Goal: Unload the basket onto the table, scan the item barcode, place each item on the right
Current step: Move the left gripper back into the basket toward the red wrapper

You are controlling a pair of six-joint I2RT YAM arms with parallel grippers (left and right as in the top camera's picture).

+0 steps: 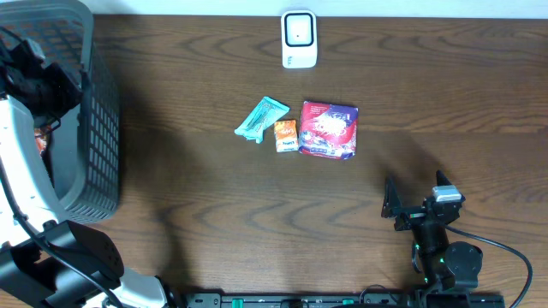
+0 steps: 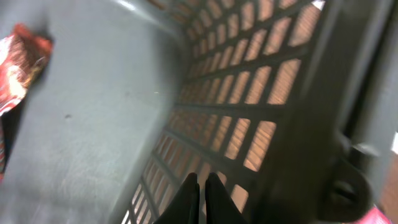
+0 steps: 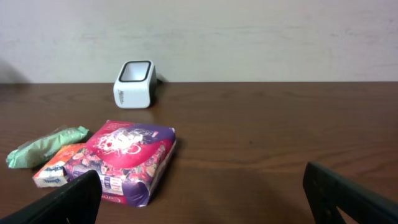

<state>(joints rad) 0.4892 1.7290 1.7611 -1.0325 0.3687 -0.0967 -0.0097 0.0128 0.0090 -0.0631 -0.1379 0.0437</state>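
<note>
1. While you read the overhead view, note that the left arm reaches down into the grey basket at the table's left edge, and a scrap of red-orange shows on the basket floor. The barcode scanner stands at the far edge of the table. A teal packet, an orange box and a red-and-purple pouch lie in a row between the scanner and the right gripper, well apart from the basket.

2. From the left wrist, you see the left gripper with its jaws pressed together on nothing, close beside the mesh wall. The red wrapper, probably the item to scan, lies on the basket floor ahead and far to the left of the jaws. It is cut by the frame edge, so you cannot tell its long axis. Your next move likely turns on opening up and swinging left, away from the wall.

3. From the right wrist, the right gripper's jaws stand wide apart and empty. The pouch lies ahead and to the left of them, with the scanner beyond it. This arm is the nearer one to the items on the table, while the left arm is the nearer one to the wrapper.
</note>
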